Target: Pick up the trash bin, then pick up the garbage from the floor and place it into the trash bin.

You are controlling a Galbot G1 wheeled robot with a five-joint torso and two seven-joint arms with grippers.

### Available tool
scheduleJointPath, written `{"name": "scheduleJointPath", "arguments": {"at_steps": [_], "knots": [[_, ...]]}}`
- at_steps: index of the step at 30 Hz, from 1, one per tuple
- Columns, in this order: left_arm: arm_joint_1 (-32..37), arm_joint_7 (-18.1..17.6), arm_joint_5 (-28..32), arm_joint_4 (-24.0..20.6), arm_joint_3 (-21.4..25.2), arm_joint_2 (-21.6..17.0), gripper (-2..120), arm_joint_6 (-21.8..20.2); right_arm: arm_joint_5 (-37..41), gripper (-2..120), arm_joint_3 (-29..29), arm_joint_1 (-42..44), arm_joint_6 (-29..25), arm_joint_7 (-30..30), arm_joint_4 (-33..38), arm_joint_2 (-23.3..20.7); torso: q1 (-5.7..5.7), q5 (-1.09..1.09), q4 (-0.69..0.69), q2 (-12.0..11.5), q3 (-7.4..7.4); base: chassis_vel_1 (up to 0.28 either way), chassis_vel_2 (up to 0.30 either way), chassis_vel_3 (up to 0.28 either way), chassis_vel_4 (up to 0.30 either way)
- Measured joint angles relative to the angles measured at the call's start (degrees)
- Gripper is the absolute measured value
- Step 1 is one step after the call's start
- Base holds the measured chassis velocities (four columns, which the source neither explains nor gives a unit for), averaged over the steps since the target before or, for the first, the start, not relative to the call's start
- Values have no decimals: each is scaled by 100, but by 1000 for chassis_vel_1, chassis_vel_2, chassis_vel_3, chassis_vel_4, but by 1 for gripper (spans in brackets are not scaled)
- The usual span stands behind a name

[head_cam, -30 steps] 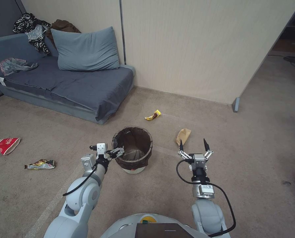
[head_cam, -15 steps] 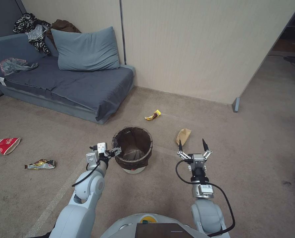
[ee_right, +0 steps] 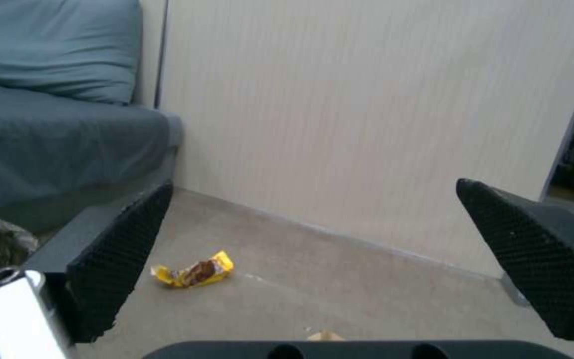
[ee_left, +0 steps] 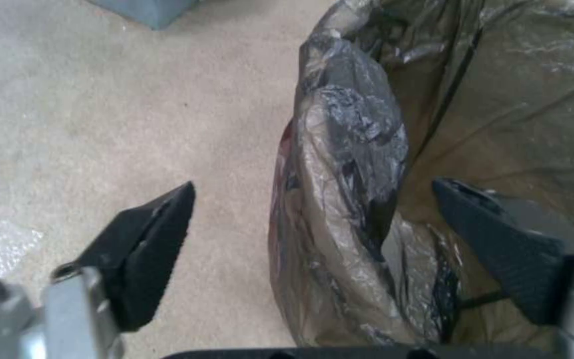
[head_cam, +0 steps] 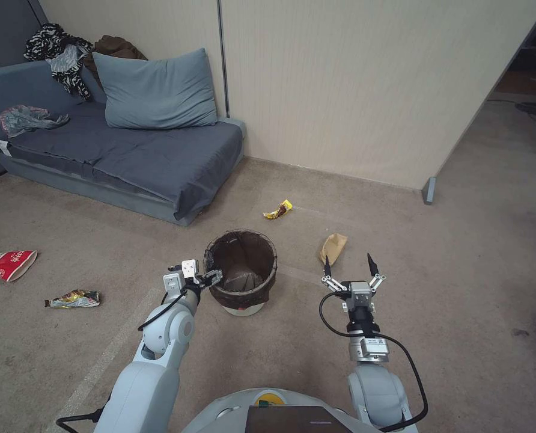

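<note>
Left tool (ee_left: 314, 219) agape astride trash bin (head_cam: 242, 264) rim (unclamped), right tool (head_cam: 348, 264) idle

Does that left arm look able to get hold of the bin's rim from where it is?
Probably yes. The left gripper is open, its fingers straddling the trash bin rim: one outside over the carpet, one inside the liner. Nothing blocks them.

A small round white trash bin (head_cam: 241, 269) lined with a dark brown bag stands upright on carpet, with litter scattered around (yellow wrapper (head_cam: 278, 210), tan paper tray (head_cam: 333, 247), red-and-white cup (head_cam: 12, 264), crumpled wrapper (head_cam: 73, 298)).
</note>
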State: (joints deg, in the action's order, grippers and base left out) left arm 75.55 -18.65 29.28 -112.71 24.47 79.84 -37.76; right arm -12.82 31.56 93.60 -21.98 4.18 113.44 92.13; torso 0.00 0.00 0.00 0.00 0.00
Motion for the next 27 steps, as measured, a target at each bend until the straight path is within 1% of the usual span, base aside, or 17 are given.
{"name": "scheduleJointPath", "arguments": {"at_steps": [1, 3, 4, 5, 6, 8, 9, 10, 13, 14, 16, 18, 19, 20, 21, 22, 27], "knots": [[-33, -35, 95, -1, 1, 3, 81, -134, 1, 100, 0, 5, -9, -1, -2, 0, 0, 0, 0, 0, 0, 0, 0, 0, 0], [-45, -56, 152, -2, 2, 6, 80, -218, 2, 100, 0, 7, -15, -2, -1, 0, 0, 0, 0, 0, 0, 0, 0, 0, 0], [-53, -84, 260, -8, 3, 17, 74, -364, 4, 100, 0, 8, -23, -3, -2, 0, 0, 0, 0, 0, 0, 0, 0, 0, 0], [-53, -84, 260, -8, 3, 17, 74, -364, 4, 100, 0, 8, -23, -3, -2, 0, 0, 0, 0, 0, 0, 0, 0, 0, 0], [-49, -90, 290, -21, 1, 23, 71, -417, 5, 100, 0, 8, -25, -3, -1, 0, 0, 0, 0, 0, 0, 0, 0, 0, 0], [-29, -109, 342, -44, -6, 38, 62, -437, 7, 100, 0, 6, -26, -3, -2, 0, 0, 0, 0, 0, 0, 0, 0, 0, 0], [-16, -124, 352, -50, -10, 56, 56, -443, 8, 100, 1, 3, -26, -4, -2, 0, 0, 0, 0, 0, 0, 0, 0, 0, 0], [-16, -124, 352, -50, -10, 56, 56, -443, 8, 100, 1, 3, -26, -4, -2, 0, 0, 0, 0, 0, 0, 0, 0, 0, 0], [-9, -165, 357, -50, -10, 74, 45, -465, 12, 100, 1, -4, -26, -4, -2, 0, 0, 0, 0, 0, 0, 0, 0, 0, 0], [-9, -165, 357, -50, -10, 74, 45, -465, 12, 100, 1, -4, -26, -4, -2, 0, 0, 0, 0, 0, 0, 0, 0, 0, 0], [1, -188, 358, -36, -6, 74, 32, -465, 19, 100, 1, -13, -28, -4, -10, 0, 0, 0, 0, 0, 0, 0, 0, 0, 0], [6, -192, 359, -31, -6, 74, 30, -465, 20, 100, 2, -14, -29, -4, -12, 0, 0, 0, 0, 0, 0, 0, 0, 0, 0], [15, -196, 359, -22, -4, 77, 23, -461, 22, 100, 1, -15, -33, -4, -13, 0, 0, 0, 0, 0, 0, 0, 0, 0, 0], [15, -196, 359, -22, -4, 77, 23, -461, 22, 100, 1, -15, -33, -4, -13, 0, 0, 0, 0, 0, 0, 0, 0, 0, 0], [16, -196, 359, -21, -4, 78, 20, -461, 22, 100, 2, -15, -34, -4, -12, 0, 0, 0, 0, 0, 0, 0, 0, 0, 0], [30, -205, 359, -11, 0, 90, 11, -455, 26, 100, 1, -17, -36, -4, -13, 0, 0, 1, 1, 0, -1, 0, 0, 0, 0], [39, -214, 358, -3, 1, 101, 7, -453, 28, 100, 1, -21, -38, -4, -13, 0, 0, 1, 1, 0, -1, 0, 0, 0, 0]]}}
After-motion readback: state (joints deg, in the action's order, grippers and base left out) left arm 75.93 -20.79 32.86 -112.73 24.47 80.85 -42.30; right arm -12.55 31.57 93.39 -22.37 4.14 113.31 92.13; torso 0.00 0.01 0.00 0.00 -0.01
